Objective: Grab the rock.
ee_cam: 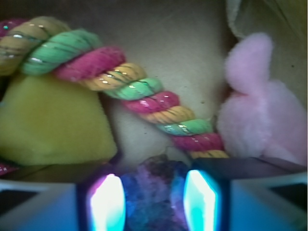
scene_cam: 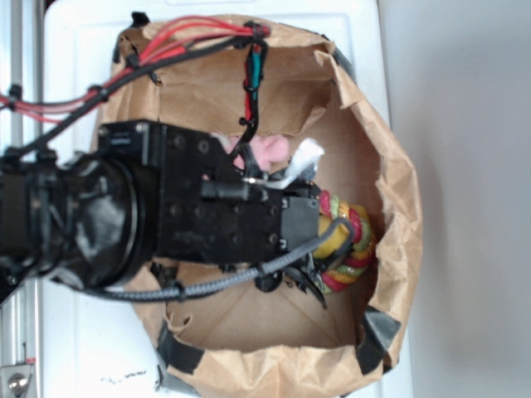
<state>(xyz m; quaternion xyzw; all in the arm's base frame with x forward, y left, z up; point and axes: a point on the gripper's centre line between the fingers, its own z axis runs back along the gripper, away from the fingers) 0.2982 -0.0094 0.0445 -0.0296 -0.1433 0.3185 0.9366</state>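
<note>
Reaching down into the brown paper bag, the gripper has its 2 fingers standing apart with the rock lodged between them; whether the pads press on it I cannot tell. Just beyond the rock, the twisted rope runs across the bag floor over the yellow sponge block. To the right sits the pink plush toy.

surface: white table | on it: brown paper bag
</note>
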